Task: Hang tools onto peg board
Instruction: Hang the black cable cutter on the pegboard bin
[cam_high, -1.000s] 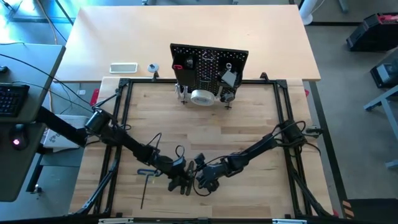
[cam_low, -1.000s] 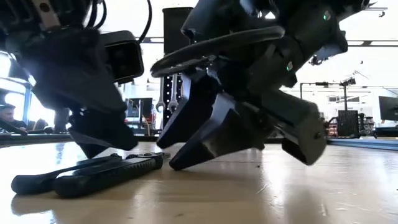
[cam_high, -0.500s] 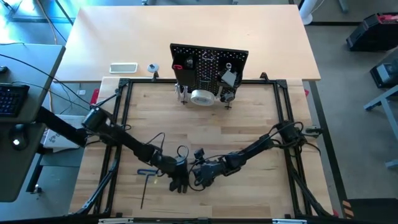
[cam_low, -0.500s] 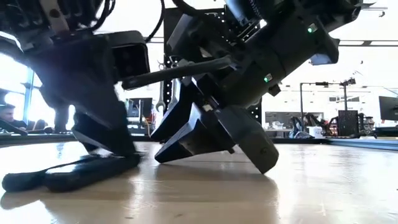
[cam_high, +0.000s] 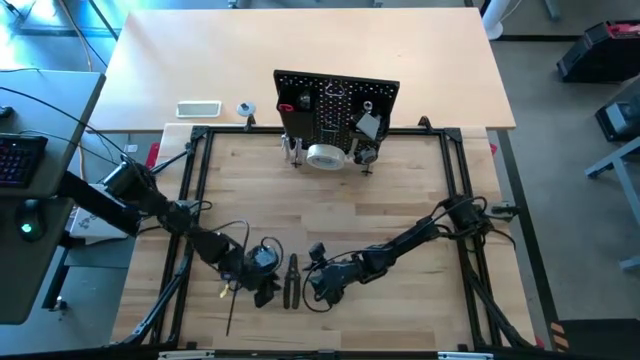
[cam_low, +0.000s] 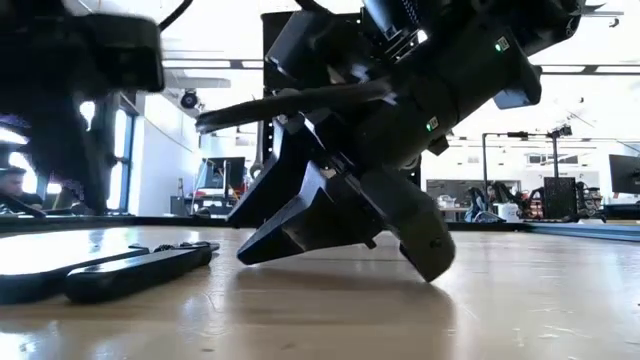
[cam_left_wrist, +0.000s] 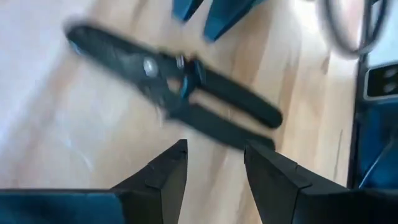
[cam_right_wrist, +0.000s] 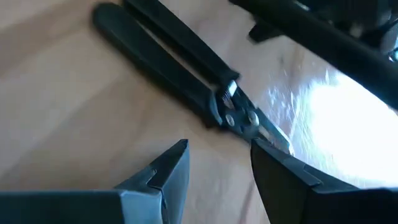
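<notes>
On the left of the table, the left gripper (cam_high: 262, 290) is seen drawn back from the dark-handled pliers (cam_high: 292, 281), where half a second ago it stood right over them; its fingers (cam_left_wrist: 163, 174) stand a narrow gap apart, with nothing between them, and the pliers lie flat on the wood just beyond their tips. The retreat is judged to mean that the pick has been handed over, since the pliers have been left lying and not lifted. Beside that gripper, a thin dark rod (cam_high: 231, 309), perhaps a hex key, lies on the boards. Just right of the pliers, the right gripper (cam_high: 318, 286) is held low at the tool's head, its fingers (cam_right_wrist: 166, 173) parted and empty, one of them close against the pliers' nose. At the far end of the table the peg board (cam_high: 335, 100) stands upright, with a tape roll (cam_high: 326, 156) and other items already hung. A white slab (cam_high: 198, 108) lies left of it. The path from pliers to board is open wood, though the two arms are crowded together over the tool.
</notes>
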